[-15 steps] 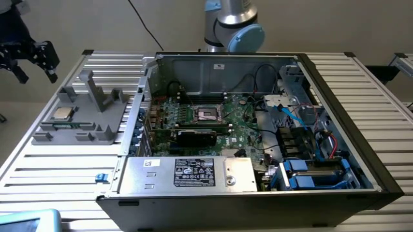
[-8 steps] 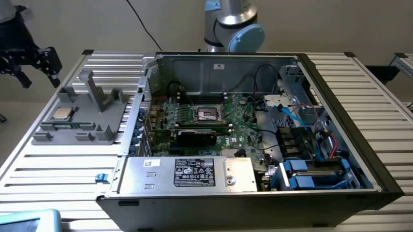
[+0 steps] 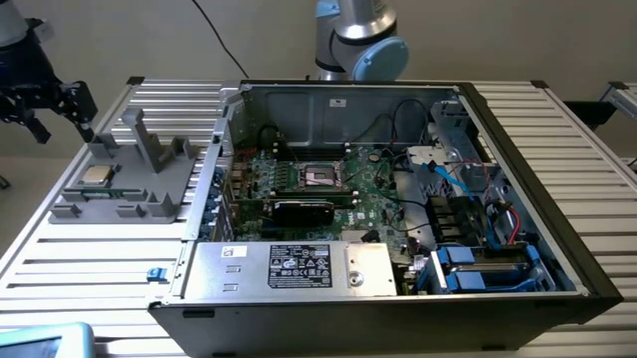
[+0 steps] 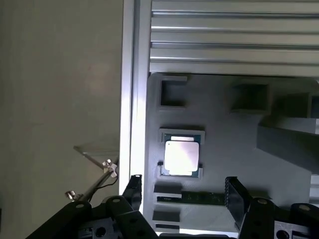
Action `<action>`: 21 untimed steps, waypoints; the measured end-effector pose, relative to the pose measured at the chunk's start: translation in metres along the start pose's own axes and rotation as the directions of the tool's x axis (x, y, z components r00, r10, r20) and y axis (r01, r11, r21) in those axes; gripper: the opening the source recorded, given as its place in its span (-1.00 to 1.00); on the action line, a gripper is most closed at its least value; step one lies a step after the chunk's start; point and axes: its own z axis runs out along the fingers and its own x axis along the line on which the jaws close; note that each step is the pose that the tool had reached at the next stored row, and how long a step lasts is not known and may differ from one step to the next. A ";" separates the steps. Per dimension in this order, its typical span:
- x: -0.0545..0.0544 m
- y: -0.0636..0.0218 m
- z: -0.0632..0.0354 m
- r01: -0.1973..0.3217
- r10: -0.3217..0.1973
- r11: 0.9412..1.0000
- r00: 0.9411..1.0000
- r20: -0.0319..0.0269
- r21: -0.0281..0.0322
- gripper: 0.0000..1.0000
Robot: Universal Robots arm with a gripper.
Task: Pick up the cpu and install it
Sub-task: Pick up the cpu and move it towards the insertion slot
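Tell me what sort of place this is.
Probably a robotics lab set up for computer assembly: an open PC case with its motherboard sits on a slatted metal table, beside a grey tray holding the cpu.

the cpu point(image 4: 182, 155) lies flat in the grey tray point(image 4: 224, 149), the end effector point(image 4: 185, 193) spread wide nearby.

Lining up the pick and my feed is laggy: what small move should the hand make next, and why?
Probably lower the hand toward the cpu, keeping it open. The cpu lies flat on the grey tray, untouched. The wrist view shows it roughly centred between the spread fingers, and the exterior view shows the hand hanging clear of the tray.
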 end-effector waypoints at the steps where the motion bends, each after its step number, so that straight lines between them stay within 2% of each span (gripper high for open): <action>1: 0.000 -0.0005 0.0015 0.000 0.000 1.000 1.000 0.000 0.001 0.55; 15: -0.004 -0.0017 0.0268 0.000 0.000 1.000 1.000 -0.001 0.004 0.55; 17: -0.004 -0.0018 0.0295 0.000 0.000 1.000 1.000 -0.001 0.009 0.55; 18: -0.004 -0.0018 0.0304 0.000 0.000 1.000 1.000 -0.001 0.013 0.55; 20: -0.004 -0.0018 0.0317 0.000 0.000 1.000 1.000 -0.002 0.027 0.55; 21: -0.004 -0.0018 0.0333 0.001 0.000 1.000 1.000 -0.002 0.030 0.55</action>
